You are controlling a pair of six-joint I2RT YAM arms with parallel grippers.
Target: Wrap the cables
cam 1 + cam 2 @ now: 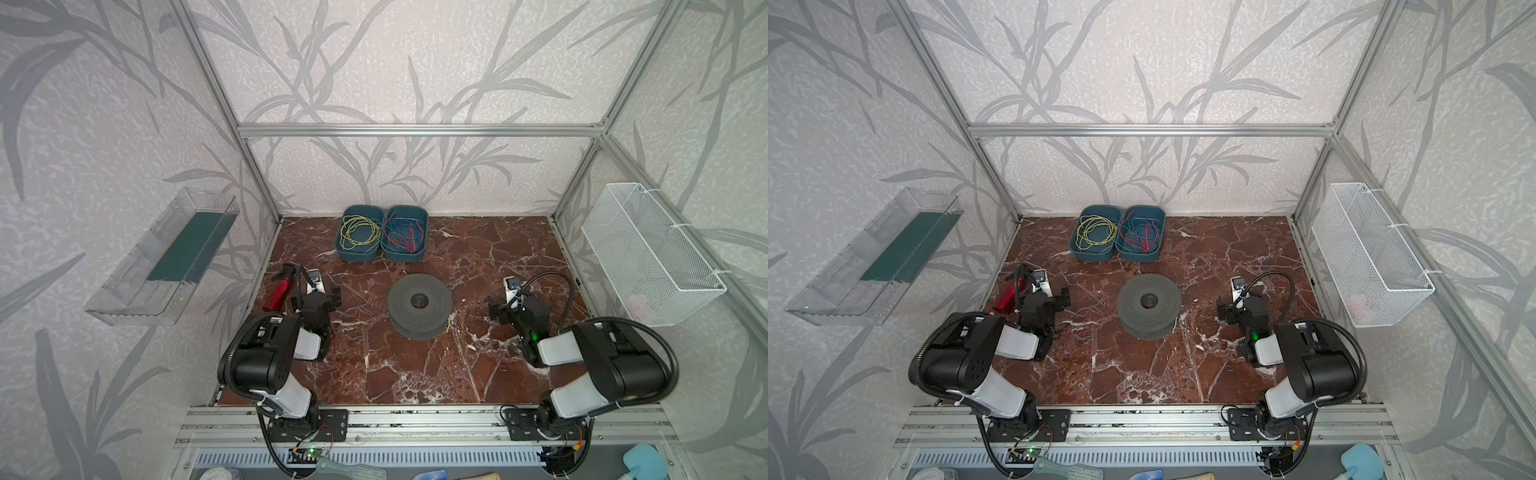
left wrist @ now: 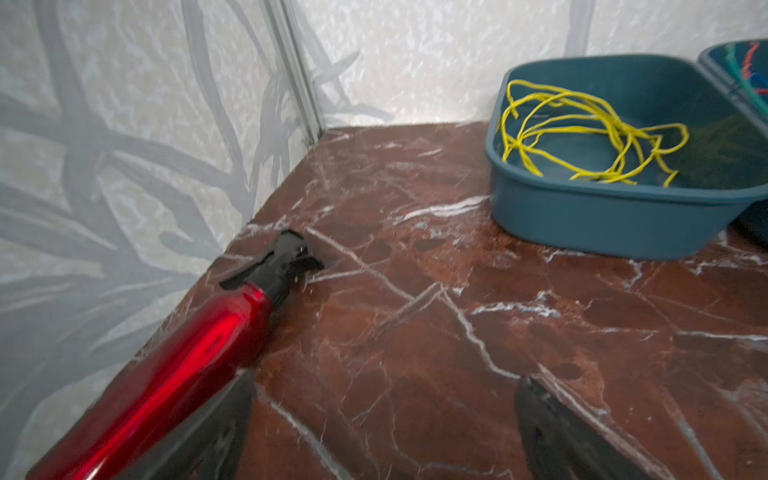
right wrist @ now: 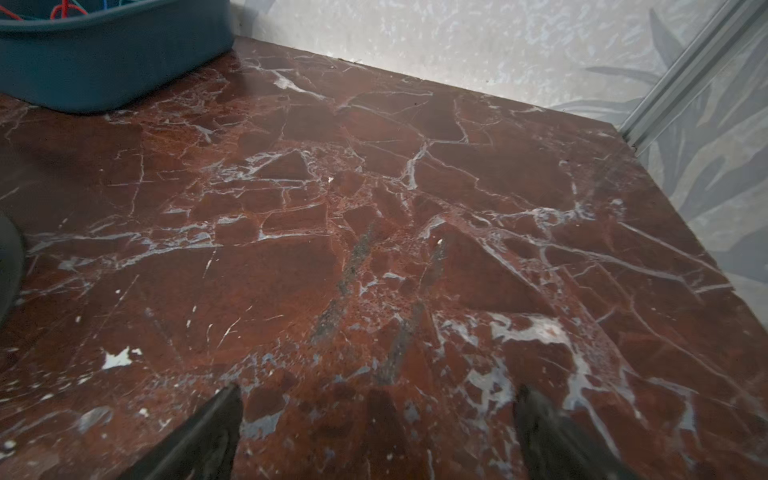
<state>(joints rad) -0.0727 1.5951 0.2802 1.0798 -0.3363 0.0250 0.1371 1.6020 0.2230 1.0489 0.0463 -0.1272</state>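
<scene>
Both the left gripper (image 1: 318,297) and the right gripper (image 1: 510,311) are wide open in a top view and hold nothing. A grey spool (image 1: 399,305) sits between them on the table (image 1: 415,374). The cables (image 1: 359,232) lie curled in two blue trays (image 1: 337,245) at the back, well apart from both. In the left wrist view, the left fingers (image 2: 552,428) are spread and empty. A red spray bottle (image 2: 187,353) lies just beside one, and the cables show in the trays farther off. In the right wrist view, the right fingers (image 3: 208,432) are spread over the table.
</scene>
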